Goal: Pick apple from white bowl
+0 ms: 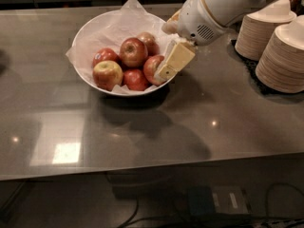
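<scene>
Gripper [167, 66]: cream-coloured, angled down and to the left from the white arm housing [213, 8]; its tip is over the right rim of the white bowl [81, 72].
Gripper state: open.
Apple [152, 66]: inside the white bowl at its right edge, directly against the gripper, which covers the apple's right side.
Neighbouring fruit: central red apple [133, 52] touches it on the upper left; small red apple [137, 79] touches it on the lower left; yellow-green apple [108, 74] and another red apple [104, 56] lie at the left; rear apple [148, 39] sits behind.
Bowl lining: crinkled white paper [111, 27], one corner rising above the far rim.
Right of bowl: two stacks of beige paper bowls [284, 61] on a dark mat [251, 65], well apart from the white bowl, cut off by the frame edge.
Support: grey table [142, 137], with a bright glare patch at lower left.
Under the table: cables and a dark box [221, 201], dim and hard to make out.
Arm: upper part cut off at the top.
</scene>
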`<move>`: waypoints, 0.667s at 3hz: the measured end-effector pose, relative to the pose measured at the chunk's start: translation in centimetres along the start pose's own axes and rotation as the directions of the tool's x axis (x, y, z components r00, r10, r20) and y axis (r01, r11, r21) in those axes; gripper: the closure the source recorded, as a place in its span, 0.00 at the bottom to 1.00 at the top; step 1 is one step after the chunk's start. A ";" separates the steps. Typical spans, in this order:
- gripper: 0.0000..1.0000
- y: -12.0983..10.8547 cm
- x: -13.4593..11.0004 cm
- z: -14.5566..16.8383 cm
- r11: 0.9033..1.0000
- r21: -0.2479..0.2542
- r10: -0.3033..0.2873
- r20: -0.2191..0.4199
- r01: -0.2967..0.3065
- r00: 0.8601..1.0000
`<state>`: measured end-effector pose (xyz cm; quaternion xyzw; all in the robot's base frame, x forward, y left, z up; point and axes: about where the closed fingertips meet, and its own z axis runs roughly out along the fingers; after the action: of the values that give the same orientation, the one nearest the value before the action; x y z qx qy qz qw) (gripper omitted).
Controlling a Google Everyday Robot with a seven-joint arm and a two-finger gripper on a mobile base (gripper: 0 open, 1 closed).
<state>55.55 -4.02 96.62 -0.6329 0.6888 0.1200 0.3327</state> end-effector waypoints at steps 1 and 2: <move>0.24 -0.2 0.6 1.0 1.000 0.012 0.024 0.000 -0.024 1.000; 0.27 -0.3 0.9 1.6 0.999 0.015 0.046 0.005 -0.046 0.999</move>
<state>56.40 -3.86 94.92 -0.6141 0.7033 0.1237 0.3361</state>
